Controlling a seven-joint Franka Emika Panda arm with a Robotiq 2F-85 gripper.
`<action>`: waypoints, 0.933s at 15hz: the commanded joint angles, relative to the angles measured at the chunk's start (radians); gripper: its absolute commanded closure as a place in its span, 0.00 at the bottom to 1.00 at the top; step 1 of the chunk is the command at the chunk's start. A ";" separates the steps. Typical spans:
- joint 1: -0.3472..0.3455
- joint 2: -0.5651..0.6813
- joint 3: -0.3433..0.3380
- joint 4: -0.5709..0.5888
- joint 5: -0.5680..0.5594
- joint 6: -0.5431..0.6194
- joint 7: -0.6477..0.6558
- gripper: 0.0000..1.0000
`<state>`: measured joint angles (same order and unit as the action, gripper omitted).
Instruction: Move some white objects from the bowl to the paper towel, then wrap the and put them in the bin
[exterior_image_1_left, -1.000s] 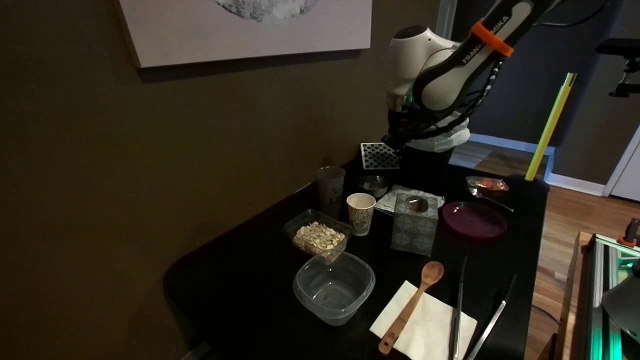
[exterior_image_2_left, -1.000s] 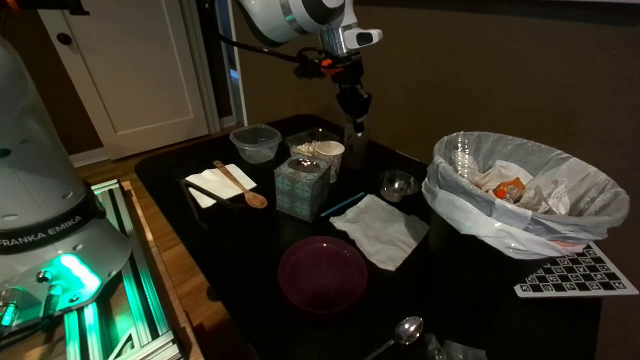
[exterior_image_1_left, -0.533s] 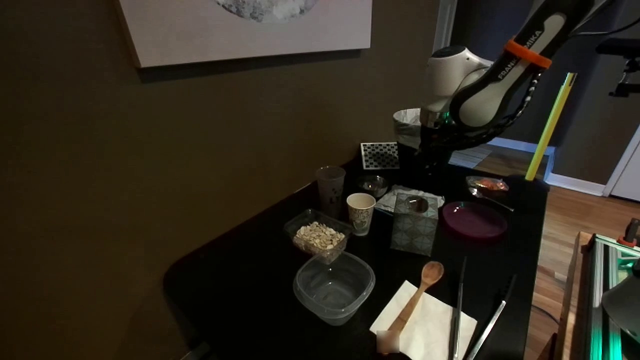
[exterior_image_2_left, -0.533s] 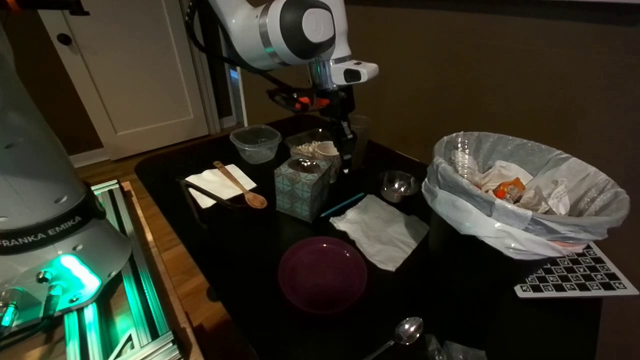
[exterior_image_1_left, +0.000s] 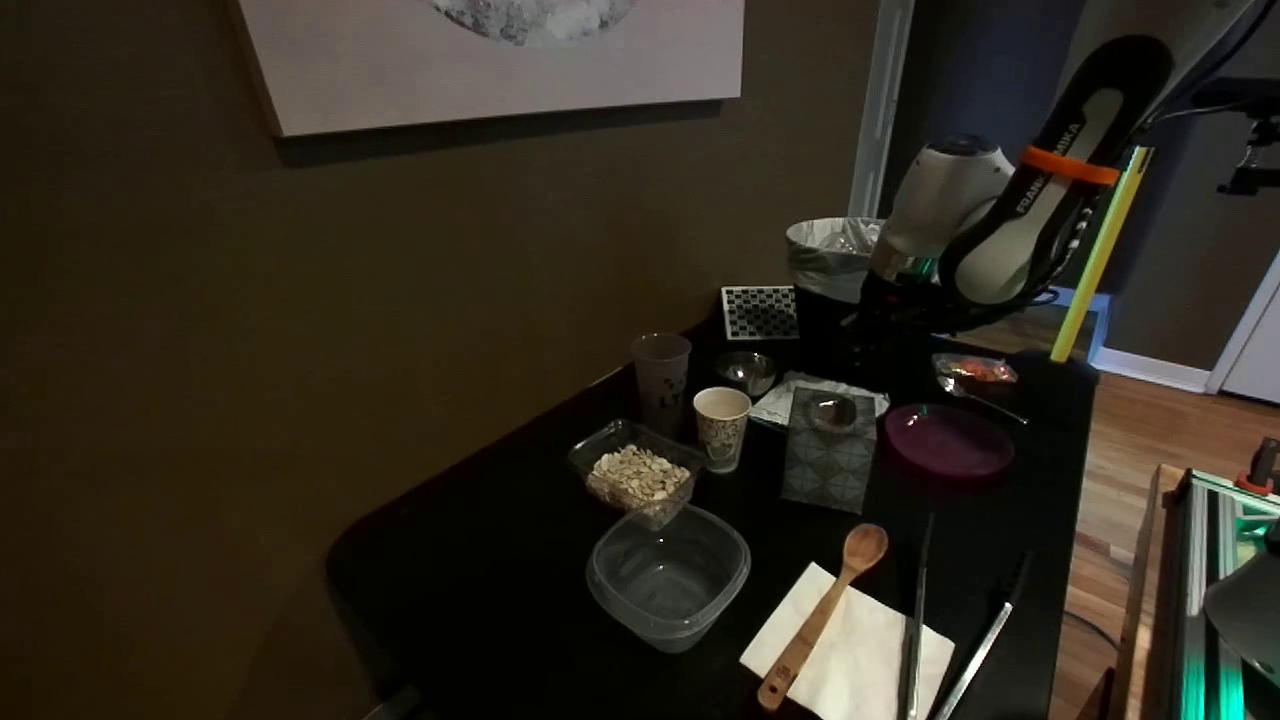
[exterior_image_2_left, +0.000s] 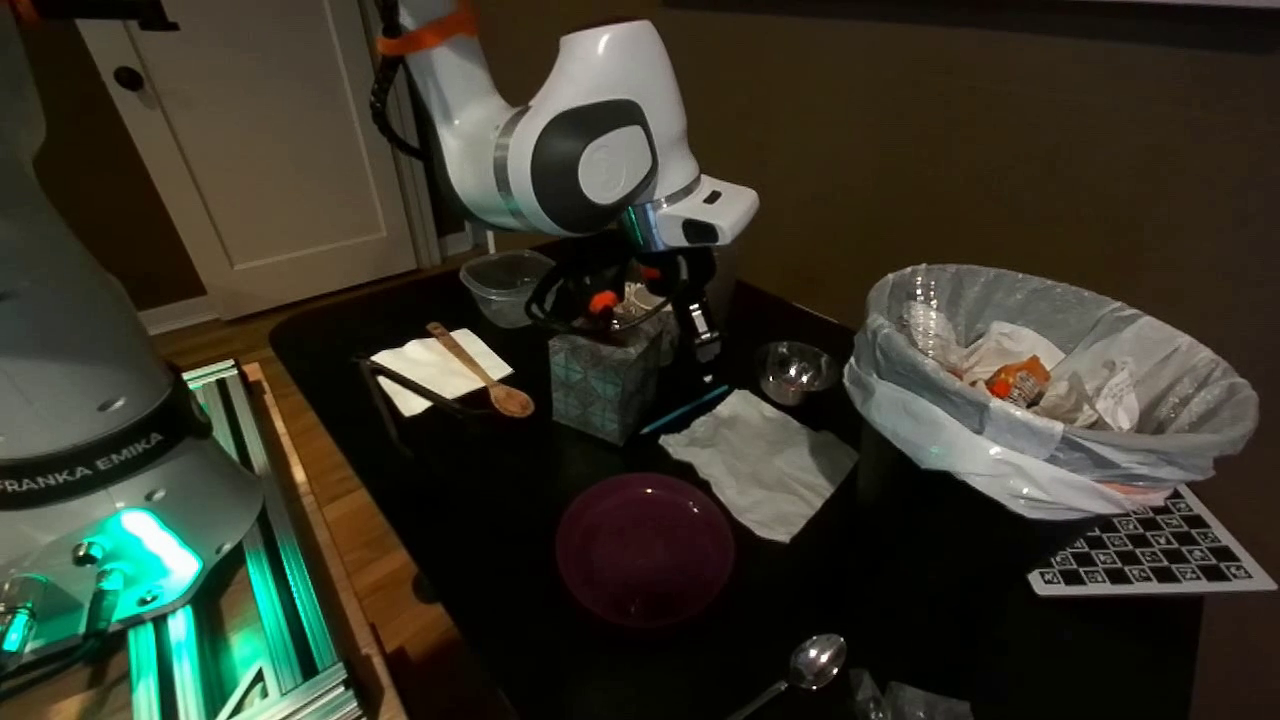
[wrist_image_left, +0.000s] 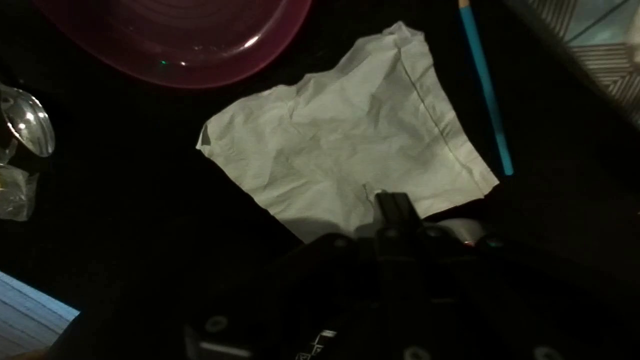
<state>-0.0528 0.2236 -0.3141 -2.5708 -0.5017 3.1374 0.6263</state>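
Note:
The white paper towel (exterior_image_2_left: 765, 465) lies flat and creased on the dark table; it also shows in the wrist view (wrist_image_left: 325, 145). My gripper (exterior_image_2_left: 708, 362) points down, above the table near the towel's far edge. In the wrist view its fingertips (wrist_image_left: 397, 207) are together, with a small white object (wrist_image_left: 379, 191) showing at the tip. A small clear bowl (exterior_image_2_left: 795, 372) stands between towel and bin; its contents are hard to make out. It also shows in an exterior view (exterior_image_1_left: 745, 372). The bin (exterior_image_2_left: 960, 445), lined with a pale bag, holds some rubbish.
A tissue box (exterior_image_2_left: 600, 385) stands close to my gripper, with a teal stick (exterior_image_2_left: 685, 410) beside it. A maroon plate (exterior_image_2_left: 645, 550) lies near the towel. A paper cup (exterior_image_1_left: 722, 430), a tall clear cup (exterior_image_1_left: 660, 375), a tub of flakes (exterior_image_1_left: 640, 475) and a clear tub (exterior_image_1_left: 668, 580) stand nearby.
My gripper has come down from above the cups toward the paper towel. The white spot at its tip shows half a second ago and now. The table things have not moved.

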 joint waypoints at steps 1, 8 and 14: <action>-0.029 0.094 0.016 0.039 0.014 0.075 -0.007 1.00; 0.022 0.112 -0.047 0.068 -0.004 0.058 0.014 1.00; -0.013 0.202 -0.019 0.158 0.019 0.075 0.009 1.00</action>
<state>-0.0615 0.3538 -0.3419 -2.4684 -0.4971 3.1916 0.6251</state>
